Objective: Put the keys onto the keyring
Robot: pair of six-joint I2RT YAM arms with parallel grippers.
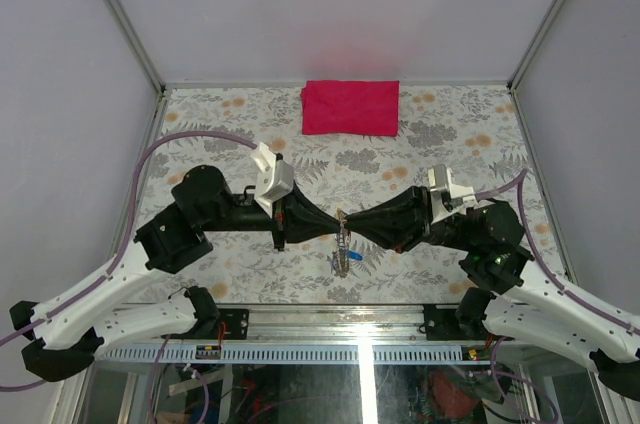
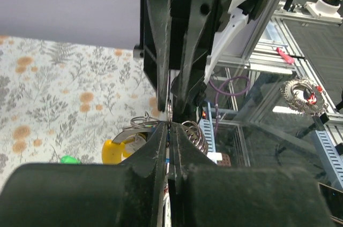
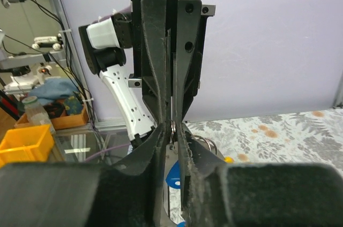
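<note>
Meeting over table (image 1: 450,124), left hand (image 1: 331,224), right hand (image 1: 353,224), left clenched on keyring (image 2: 169,112), right just opening, keys (image 1: 345,260) dangling, edges distant

too small from above to count the keys (image 1: 343,252); up close, mostly hidden behind the clamped left gripper (image 2: 169,126) and right gripper (image 3: 172,126).

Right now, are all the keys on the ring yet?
Not sure yet. Done: the keyring is held up between the arms, with keys dangling under it. In hand: the left arm's jaws pinch shut on it, the right arm's are opening. Left: I can't tell which keys are threaded.
</note>
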